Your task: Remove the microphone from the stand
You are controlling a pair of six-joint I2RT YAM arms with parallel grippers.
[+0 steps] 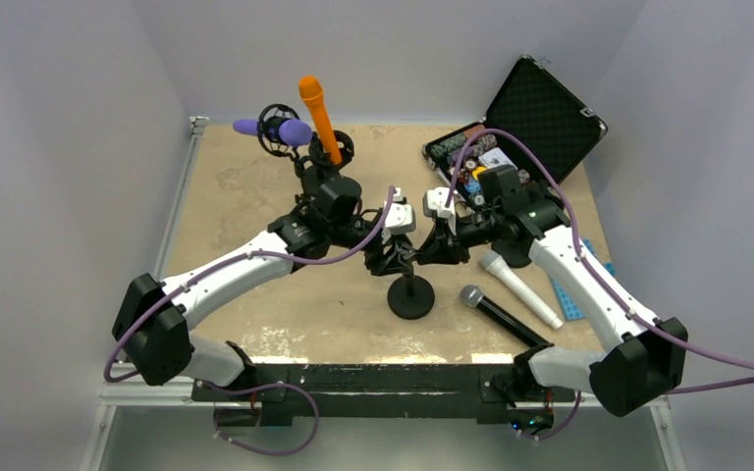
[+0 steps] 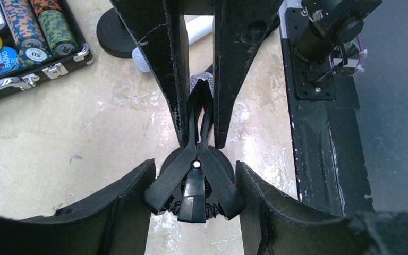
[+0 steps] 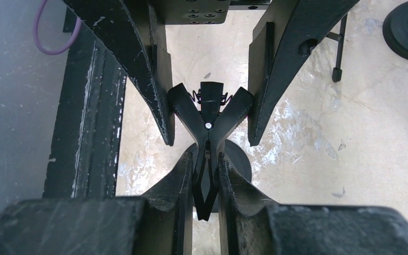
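Note:
The small black stand [image 1: 410,297] stands mid-table, and its spring clip [image 1: 414,253] holds no microphone. A black microphone with a grey mesh head [image 1: 499,316] lies on the table right of the stand. My left gripper [image 1: 396,245] has its fingers against the clip's two spread handles [image 2: 195,183], one on each side. My right gripper [image 1: 439,240] is shut on the clip's closed jaw tips [image 3: 206,180] from the opposite side. Each gripper shows in the other's wrist view: the right [image 2: 199,141], the left [image 3: 210,139].
A white microphone [image 1: 520,287] lies beside the black one. A purple microphone [image 1: 280,130] and an orange one [image 1: 319,120] sit in stands at the back. An open case of poker chips [image 1: 540,108] is at the back right. A blue mat [image 1: 565,294] lies at the right edge.

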